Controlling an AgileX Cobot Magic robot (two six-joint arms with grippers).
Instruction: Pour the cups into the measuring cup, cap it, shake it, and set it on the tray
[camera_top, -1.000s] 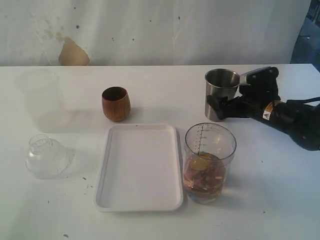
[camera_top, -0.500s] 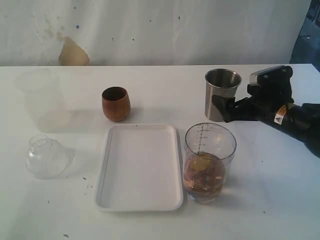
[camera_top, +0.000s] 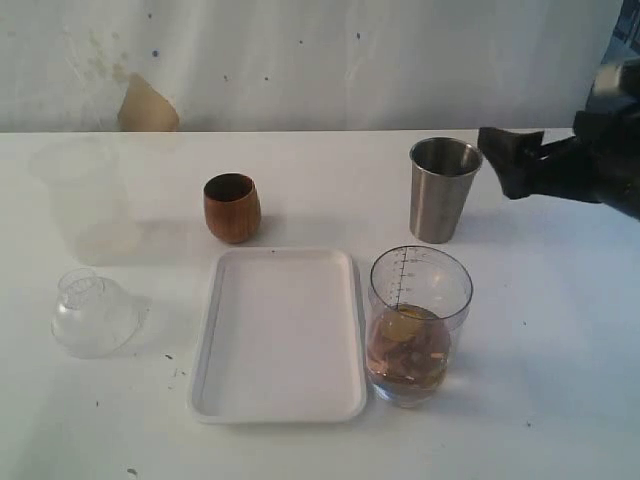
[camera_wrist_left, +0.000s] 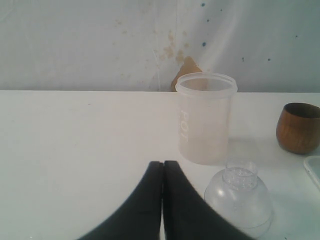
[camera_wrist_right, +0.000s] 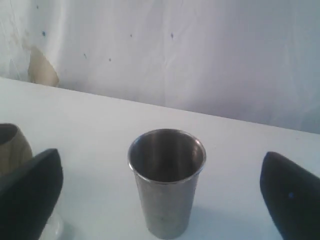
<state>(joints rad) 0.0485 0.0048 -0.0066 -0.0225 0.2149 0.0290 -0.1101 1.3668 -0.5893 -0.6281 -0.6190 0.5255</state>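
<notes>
The steel tumbler (camera_top: 441, 190) stands upright and free on the table behind the measuring cup (camera_top: 419, 325), which holds brownish contents. My right gripper (camera_top: 508, 160) hangs open to the right of the tumbler, clear of it. In the right wrist view its fingers (camera_wrist_right: 30, 195) stand wide apart either side of the tumbler (camera_wrist_right: 166, 182), not touching it. The wooden cup (camera_top: 232, 207) stands behind the empty white tray (camera_top: 280, 335). My left gripper (camera_wrist_left: 163, 165) is shut on nothing, near the clear dome lid (camera_wrist_left: 240, 197). It is out of the exterior view.
A frosted lettered cup (camera_top: 85, 200) stands at the far left, with the dome lid (camera_top: 93, 313) lying in front of it. The left wrist view also shows that frosted cup (camera_wrist_left: 205, 119) and the wooden cup (camera_wrist_left: 299, 127). A white wall runs behind the table.
My right gripper has drawn back to the right and upward, away from the steel tumbler it stood around. The tumbler stays upright where it was. Nothing else has moved.
</notes>
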